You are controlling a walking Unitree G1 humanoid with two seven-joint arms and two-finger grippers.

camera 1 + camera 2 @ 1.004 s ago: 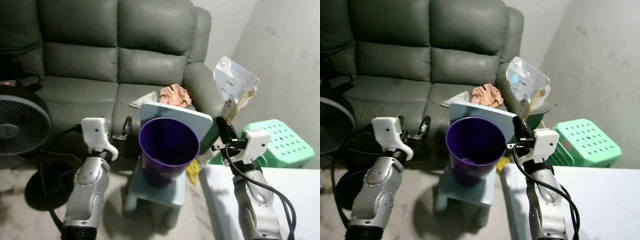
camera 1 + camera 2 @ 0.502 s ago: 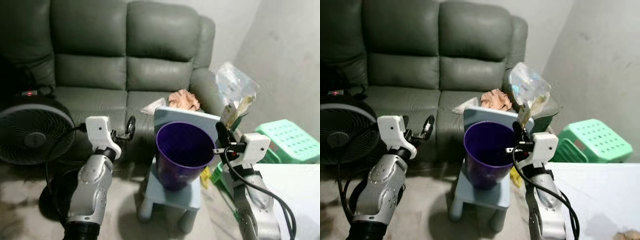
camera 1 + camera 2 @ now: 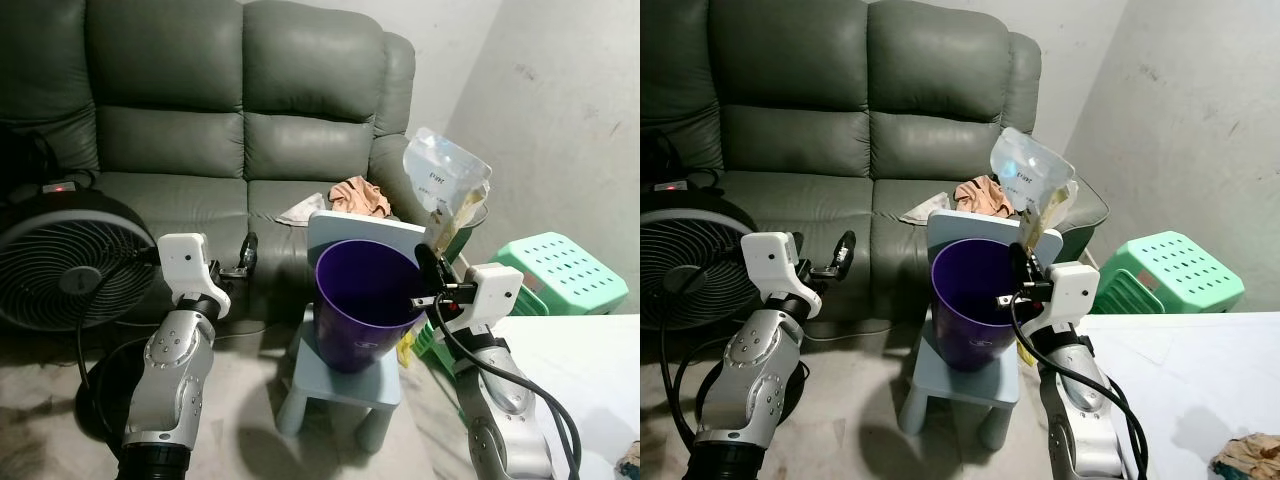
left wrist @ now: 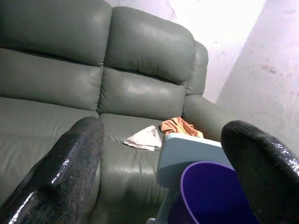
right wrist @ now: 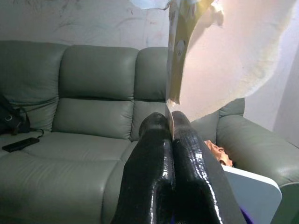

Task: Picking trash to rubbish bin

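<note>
Torn card packaging [image 3: 446, 183], light and stiff, stands above the purple bin's [image 3: 365, 300] rim, pinched by its bottom corner in the right claw [image 3: 428, 262]. Left claw [image 3: 247, 250] gapes empty beside the sofa [image 3: 200, 120].

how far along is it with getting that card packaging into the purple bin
Done: the right gripper is shut on the torn card packaging, lifted by the purple bin's right rim. In hand: carrying it over the opening. Left: releasing it inside. The left gripper is open and idle.
</note>
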